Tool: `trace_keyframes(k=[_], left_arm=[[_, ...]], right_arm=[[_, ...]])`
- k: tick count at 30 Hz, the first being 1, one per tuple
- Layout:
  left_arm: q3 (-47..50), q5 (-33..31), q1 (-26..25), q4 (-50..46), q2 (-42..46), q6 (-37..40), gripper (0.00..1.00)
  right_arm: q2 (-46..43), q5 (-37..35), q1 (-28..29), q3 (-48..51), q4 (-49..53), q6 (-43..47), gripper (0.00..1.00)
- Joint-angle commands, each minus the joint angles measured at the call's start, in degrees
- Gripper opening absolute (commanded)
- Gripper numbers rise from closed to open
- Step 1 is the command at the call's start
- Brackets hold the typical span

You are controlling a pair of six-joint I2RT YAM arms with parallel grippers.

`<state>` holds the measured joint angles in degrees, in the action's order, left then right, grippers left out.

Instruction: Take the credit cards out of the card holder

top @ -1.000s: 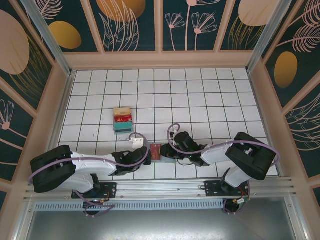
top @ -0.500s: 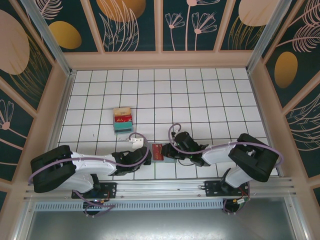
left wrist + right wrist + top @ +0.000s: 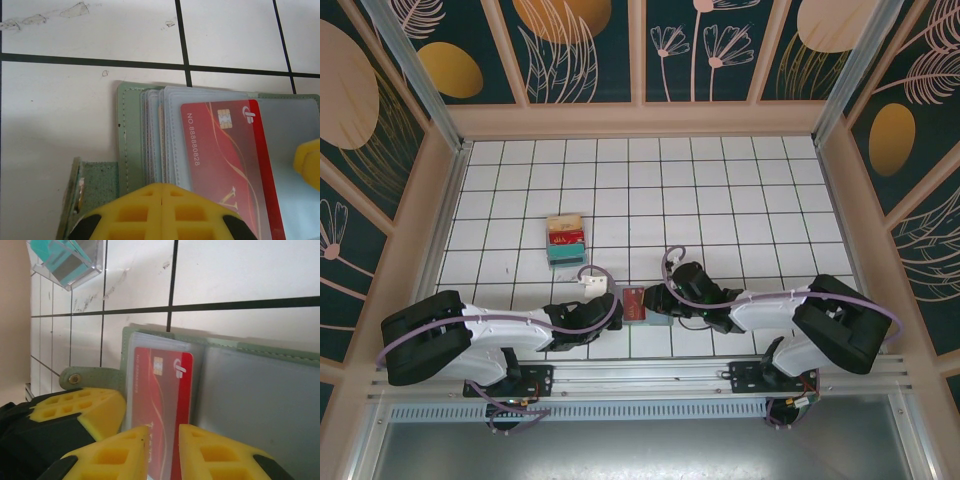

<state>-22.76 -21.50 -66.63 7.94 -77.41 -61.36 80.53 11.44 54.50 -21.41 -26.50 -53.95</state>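
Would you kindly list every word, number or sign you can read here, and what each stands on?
"NO 888880828": on the red card, left wrist view.
White logo beside its chip: a sign, no readable letters.
The same card in the right wrist view: print too small to read.
Card stack, top view: markings too small to read.

Red credit card (image 3: 225,165) lower end cut off, card holder (image 3: 122,135) right leaf cropped

The white gridded table (image 3: 720,180) bears the open card holder (image 3: 123,150) — and, farther back, a card stack (image 3: 565,240), perhaps boxed.
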Motion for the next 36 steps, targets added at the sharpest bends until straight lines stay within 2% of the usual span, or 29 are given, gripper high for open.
trace_keyframes(k=[1,16,25,36], left_arm=[[0.36,0.36,0.26,-0.56,-0.29,-0.42,0.02],[-0.31,0.74,0.19,-0.83,-0.94,0.0,0.0],[-0.26,0.56,0.19,-0.92,-0.93,-0.23,0.0],[0.08,-0.39,0.25,-2.42,-0.62,-1.26,0.0]], right_arm=[[1.8,-0.55,0.28,-1.05,0.43,1.07,0.23],[6.39,2.36,0.2,-2.15,-3.64,0.52,0.2],[6.65,1.92,0.1,-1.55,-3.81,-0.26,0.0],[3.21,-0.52,-0.32,2.09,-3.57,-3.62,0.0]])
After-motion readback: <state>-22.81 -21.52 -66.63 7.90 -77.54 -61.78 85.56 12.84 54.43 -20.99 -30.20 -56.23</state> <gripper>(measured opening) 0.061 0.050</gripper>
